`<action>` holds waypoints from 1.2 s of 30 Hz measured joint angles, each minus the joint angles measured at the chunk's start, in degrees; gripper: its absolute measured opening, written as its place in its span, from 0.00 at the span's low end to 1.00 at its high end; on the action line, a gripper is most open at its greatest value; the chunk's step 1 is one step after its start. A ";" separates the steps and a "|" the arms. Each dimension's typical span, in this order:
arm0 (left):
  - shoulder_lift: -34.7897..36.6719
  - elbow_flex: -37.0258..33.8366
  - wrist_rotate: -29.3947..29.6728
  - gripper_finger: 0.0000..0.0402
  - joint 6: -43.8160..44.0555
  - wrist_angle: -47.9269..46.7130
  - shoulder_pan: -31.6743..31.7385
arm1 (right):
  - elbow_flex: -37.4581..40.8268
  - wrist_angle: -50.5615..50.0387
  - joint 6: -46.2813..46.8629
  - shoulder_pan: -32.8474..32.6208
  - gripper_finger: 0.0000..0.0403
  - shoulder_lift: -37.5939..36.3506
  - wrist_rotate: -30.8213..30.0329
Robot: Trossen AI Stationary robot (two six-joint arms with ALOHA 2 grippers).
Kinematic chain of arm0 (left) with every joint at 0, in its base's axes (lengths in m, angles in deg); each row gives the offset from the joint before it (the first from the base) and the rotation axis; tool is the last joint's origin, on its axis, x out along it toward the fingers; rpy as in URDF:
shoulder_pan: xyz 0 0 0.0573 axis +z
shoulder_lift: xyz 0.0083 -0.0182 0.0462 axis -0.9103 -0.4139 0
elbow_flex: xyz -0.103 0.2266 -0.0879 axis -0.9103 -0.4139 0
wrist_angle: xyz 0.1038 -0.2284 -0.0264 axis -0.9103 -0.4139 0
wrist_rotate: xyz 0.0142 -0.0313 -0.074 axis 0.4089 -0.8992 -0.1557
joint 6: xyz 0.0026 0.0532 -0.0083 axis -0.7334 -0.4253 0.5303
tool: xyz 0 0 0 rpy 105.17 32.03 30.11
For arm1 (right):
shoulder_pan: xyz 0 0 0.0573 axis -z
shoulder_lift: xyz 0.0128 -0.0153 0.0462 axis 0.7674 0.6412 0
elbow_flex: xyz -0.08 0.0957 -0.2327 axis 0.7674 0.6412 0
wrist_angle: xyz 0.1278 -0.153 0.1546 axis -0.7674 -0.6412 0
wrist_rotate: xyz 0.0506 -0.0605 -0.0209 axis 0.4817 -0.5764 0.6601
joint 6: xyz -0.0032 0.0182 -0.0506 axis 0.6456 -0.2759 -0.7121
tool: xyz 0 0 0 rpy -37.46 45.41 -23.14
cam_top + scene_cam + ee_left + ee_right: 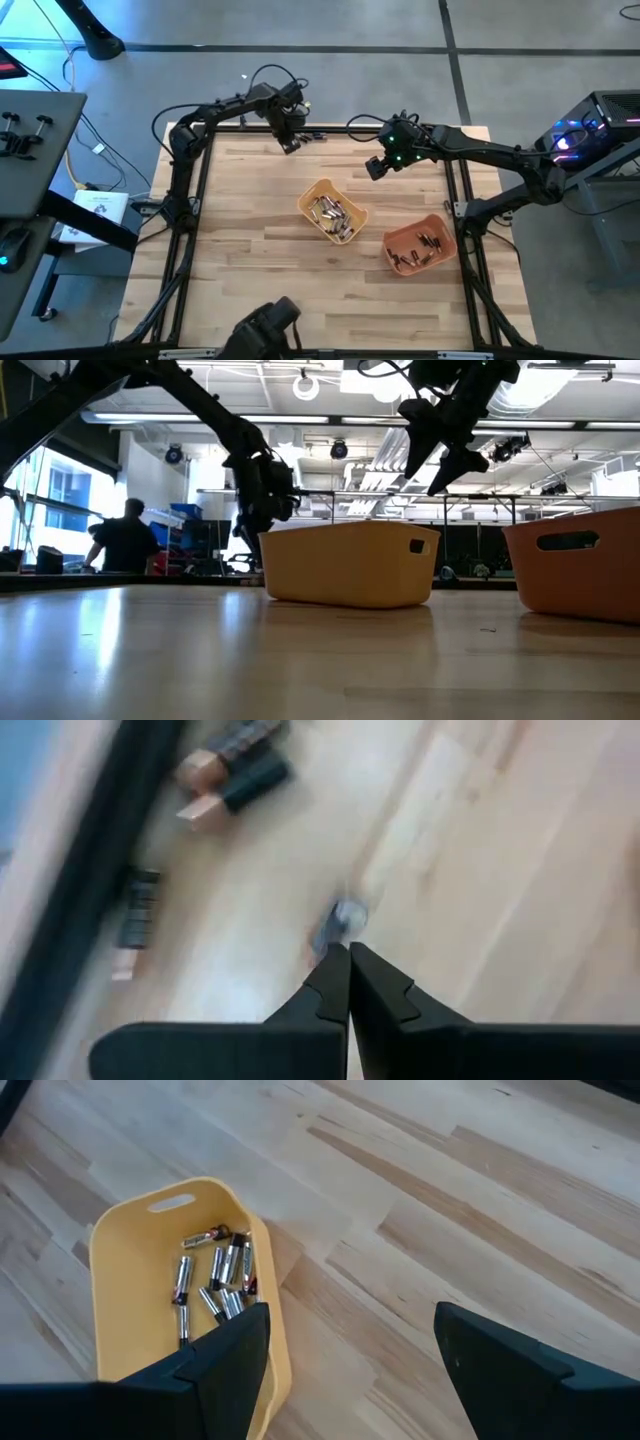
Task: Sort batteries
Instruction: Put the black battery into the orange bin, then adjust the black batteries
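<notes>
While the left gripper (348,965) sits at the far edge of the table (250,250) with its fingers pressed together, the right gripper (350,1350) hangs wide open and empty above the table.

Left wrist view: the left tips meet just short of a silvery battery (340,920) lying on the wood; whether they pinch its end cannot be told. Three more loose batteries (235,770) lie near the dark frame rail (90,900), two dark and coppery side by side, one apart by the rail. Yellow tray (312,195) at mid-table holds a heap of silvery batteries (215,1275); orange tray (405,235) just beside it, toward the right arm, holds dark batteries (425,248). Right gripper hovers above the table between the yellow tray and the far edge, touching nothing. A person (125,540) stands in the room beyond the table.
</notes>
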 joint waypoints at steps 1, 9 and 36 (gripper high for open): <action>0.23 -0.22 -1.49 0.01 0.49 -0.16 -0.41 | 0.00 0.02 0.03 0.00 0.69 0.00 0.00; 2.08 -0.05 -5.20 0.00 0.61 2.40 -6.18 | 0.00 0.16 0.08 0.00 0.69 0.00 0.00; 0.10 -12.05 24.28 0.00 8.71 20.07 5.55 | -0.04 8.02 2.80 0.24 0.57 6.23 3.08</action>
